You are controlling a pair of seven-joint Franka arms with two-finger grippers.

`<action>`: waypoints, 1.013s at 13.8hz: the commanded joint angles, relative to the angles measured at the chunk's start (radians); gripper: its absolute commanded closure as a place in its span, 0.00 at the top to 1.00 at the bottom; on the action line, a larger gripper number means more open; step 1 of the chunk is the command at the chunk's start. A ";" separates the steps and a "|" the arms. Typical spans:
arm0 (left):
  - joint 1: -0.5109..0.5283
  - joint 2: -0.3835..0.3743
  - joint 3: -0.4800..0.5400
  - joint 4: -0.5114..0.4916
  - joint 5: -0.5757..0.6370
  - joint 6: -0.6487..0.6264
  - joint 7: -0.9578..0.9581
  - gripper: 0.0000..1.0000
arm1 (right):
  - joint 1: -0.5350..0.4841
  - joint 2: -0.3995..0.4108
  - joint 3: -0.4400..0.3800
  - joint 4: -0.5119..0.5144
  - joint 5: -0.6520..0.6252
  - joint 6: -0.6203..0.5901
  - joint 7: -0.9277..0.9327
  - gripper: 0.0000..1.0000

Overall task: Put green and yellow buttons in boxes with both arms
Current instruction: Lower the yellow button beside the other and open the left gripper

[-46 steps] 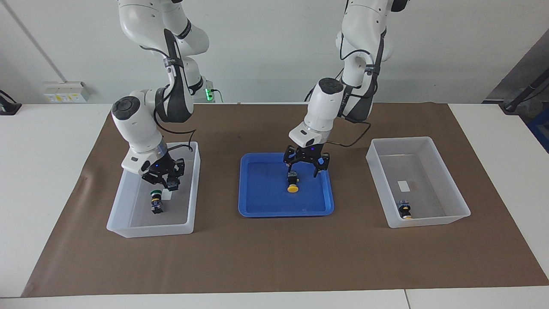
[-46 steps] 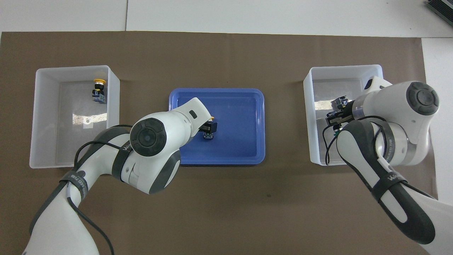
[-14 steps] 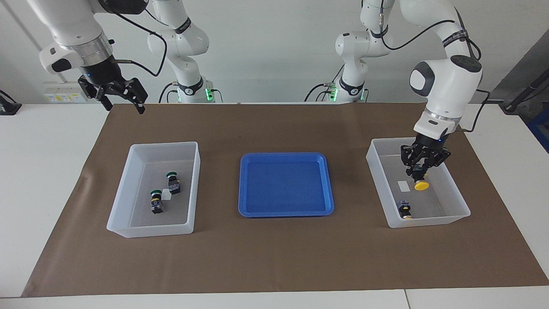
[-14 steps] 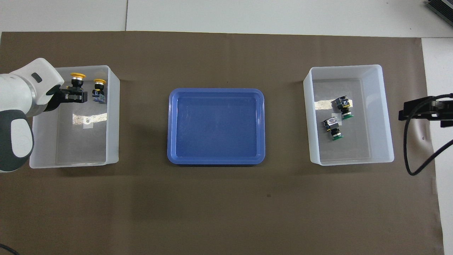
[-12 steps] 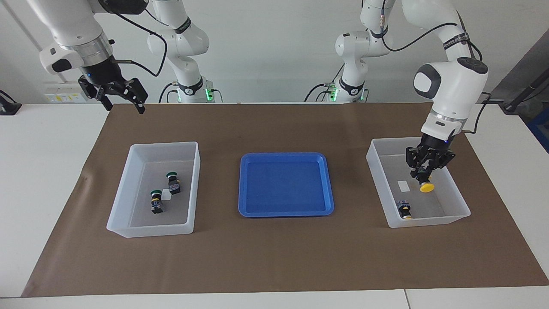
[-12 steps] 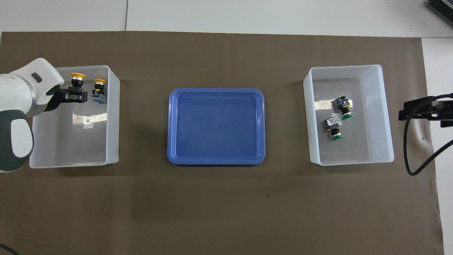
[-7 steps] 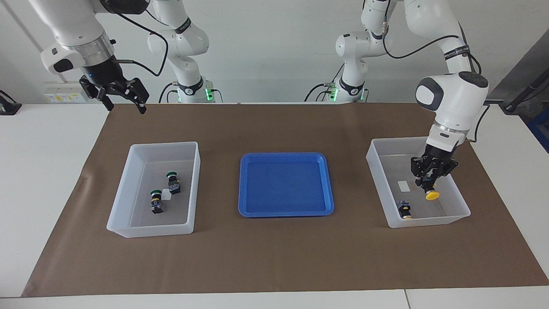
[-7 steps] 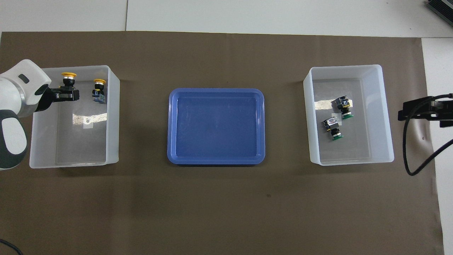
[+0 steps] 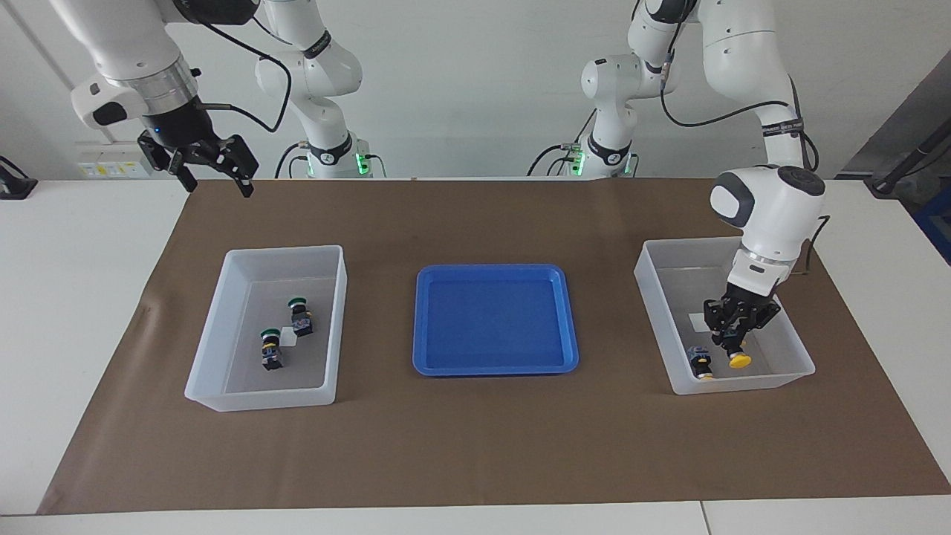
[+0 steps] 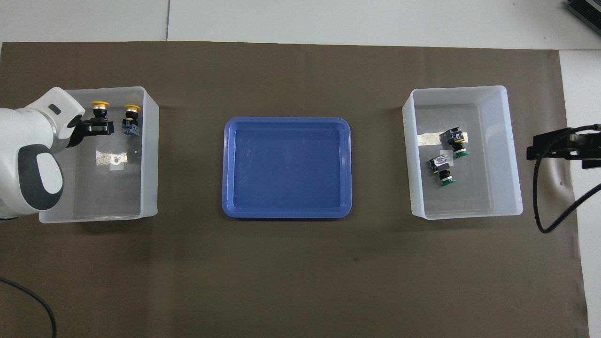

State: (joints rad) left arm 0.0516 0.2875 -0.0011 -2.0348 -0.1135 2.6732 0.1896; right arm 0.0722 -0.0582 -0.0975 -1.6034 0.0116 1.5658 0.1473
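Lowered since a moment ago, left claw (image 9: 733,333) now sits deep in the box at the left arm's end (image 9: 792,338), clamped on a yellow button (image 9: 738,359) just beside the other yellow button (image 9: 699,364). Right claw (image 9: 210,165) waits raised, fingers spread, over the counter's (image 9: 475,453) edge. Both green buttons (image 9: 286,331) lie in the other box (image 9: 223,327).

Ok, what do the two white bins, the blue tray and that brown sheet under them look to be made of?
The bins look like translucent matte plastic: their walls look pale and cloudy. The blue tray seems to be glossy moulded plastic, with rounded corners and a soft sheen. The brown sheet looks like matte paper or thin card, flat with cut edges; which of the two cannot be told.
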 commanded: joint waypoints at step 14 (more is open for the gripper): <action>0.021 -0.069 -0.010 0.016 -0.014 -0.068 0.091 1.00 | -0.006 -0.012 0.009 -0.015 0.002 -0.004 0.012 1.00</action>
State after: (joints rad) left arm 0.0814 0.2896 -0.0129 -2.0120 -0.1148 2.6865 0.2581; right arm 0.0722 -0.0582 -0.0975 -1.6035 0.0116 1.5658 0.1473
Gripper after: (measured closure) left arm 0.000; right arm 0.000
